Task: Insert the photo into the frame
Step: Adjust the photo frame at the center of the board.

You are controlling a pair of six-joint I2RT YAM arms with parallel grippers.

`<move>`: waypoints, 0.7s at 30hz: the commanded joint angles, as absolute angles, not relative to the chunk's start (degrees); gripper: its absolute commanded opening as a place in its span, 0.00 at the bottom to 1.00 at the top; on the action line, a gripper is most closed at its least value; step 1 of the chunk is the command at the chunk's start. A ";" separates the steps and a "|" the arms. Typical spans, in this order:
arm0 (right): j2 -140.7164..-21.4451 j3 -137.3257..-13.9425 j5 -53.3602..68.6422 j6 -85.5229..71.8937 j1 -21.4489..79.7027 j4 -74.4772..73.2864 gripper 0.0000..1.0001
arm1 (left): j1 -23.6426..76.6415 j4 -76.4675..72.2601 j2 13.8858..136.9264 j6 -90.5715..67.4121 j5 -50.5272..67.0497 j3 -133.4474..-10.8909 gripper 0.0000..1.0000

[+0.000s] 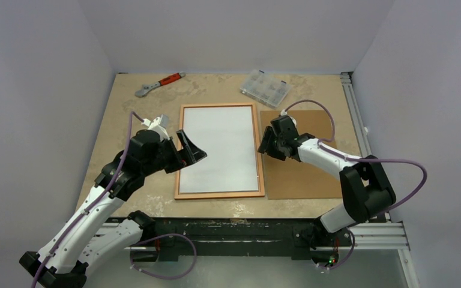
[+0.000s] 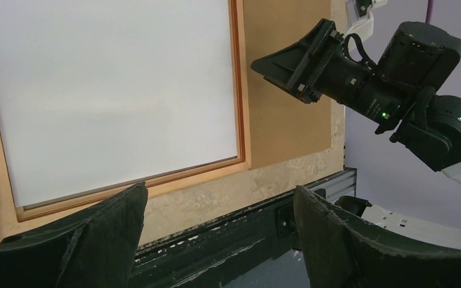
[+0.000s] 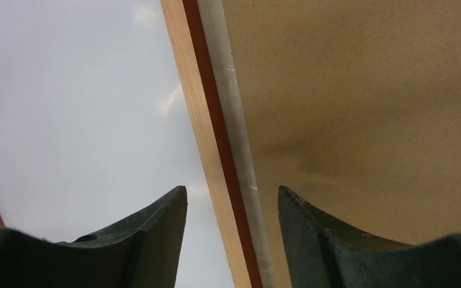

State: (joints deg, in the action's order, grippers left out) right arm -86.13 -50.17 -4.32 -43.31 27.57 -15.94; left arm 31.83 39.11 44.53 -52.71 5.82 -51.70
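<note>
From above I count two arms, one frame (image 1: 219,194), one photo (image 1: 219,147), one brown backing board (image 1: 305,174), one wrench (image 1: 159,83) and one clear compartment box (image 1: 266,87). The frame lies flat at the middle of the tabletop (image 1: 126,108), and the photo sits inside it, white side up. The board lies just right of the frame. The wrench and the box rest along the far edge, well apart. The left pincer (image 1: 193,150) hangs over the frame's left rail with its fingers spread. The right pincer (image 1: 266,146) is at the right rail, but this view does not show its gap.

The left wrist view shows what the overhead one hides: the left pincer (image 2: 219,192) gapes wide and empty above the frame's (image 2: 241,90) left rail. Beyond it are the photo (image 2: 114,90), the board (image 2: 282,120) and the right pincer (image 2: 291,63) seen side on, raised off the board.

The right wrist view settles the other: the right pincer (image 3: 231,192) is open and grips nothing. The frame's (image 3: 199,90) right rail runs between its fingers, pale wood with a red-orange edge. The photo (image 3: 66,90) is to the left, the board (image 3: 366,90) to the right, and a pale strip (image 3: 228,78) lies between rail and board.
</note>
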 commanded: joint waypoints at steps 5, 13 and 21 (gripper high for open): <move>-90.70 -50.26 -0.94 -40.69 27.70 -11.60 0.49 | 31.59 40.51 43.39 -50.68 5.36 -54.14 0.89; -93.20 -51.21 3.07 -41.18 28.13 -9.06 0.33 | 31.63 41.15 43.51 -50.45 5.23 -54.51 0.89; -95.82 -52.35 5.67 -41.52 29.32 -6.98 0.22 | 31.63 41.34 43.81 -50.43 5.19 -54.94 0.89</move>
State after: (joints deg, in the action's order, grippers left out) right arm -94.30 -50.46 3.05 -41.47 28.45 -10.00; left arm 31.83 41.69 44.07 -51.42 5.58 -52.42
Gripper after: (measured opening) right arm 0.226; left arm 0.885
